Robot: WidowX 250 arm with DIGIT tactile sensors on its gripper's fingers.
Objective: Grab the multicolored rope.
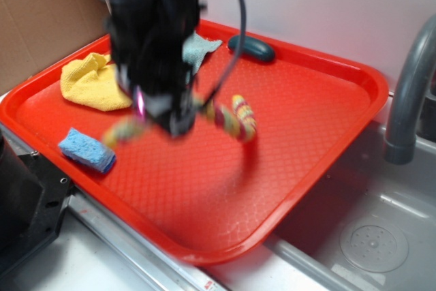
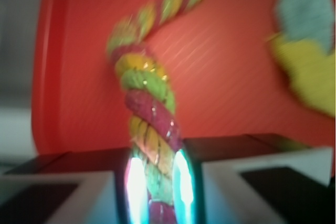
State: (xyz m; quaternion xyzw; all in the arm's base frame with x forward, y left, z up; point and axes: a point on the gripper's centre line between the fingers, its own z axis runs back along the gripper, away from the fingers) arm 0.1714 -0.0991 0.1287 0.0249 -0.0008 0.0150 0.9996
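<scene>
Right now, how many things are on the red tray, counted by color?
Yellow: 1, the yellow cloth
Blue: 1, the blue sponge
Pale teal: 1, a cloth
Dark teal: 1, an oval thing
Multicolored: 1, the rope, held in the hand
Total: 5

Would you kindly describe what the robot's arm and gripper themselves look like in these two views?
In the exterior view the arm is a bulky black assembly, blurred, with a thin black cable looping beside it. A pink glow shows near its lower end. In the wrist view the gripper has dark finger blocks with pale, whitish faces, and its inner pads look glossy with a cyan-pink sheen. No markings are legible.
</scene>
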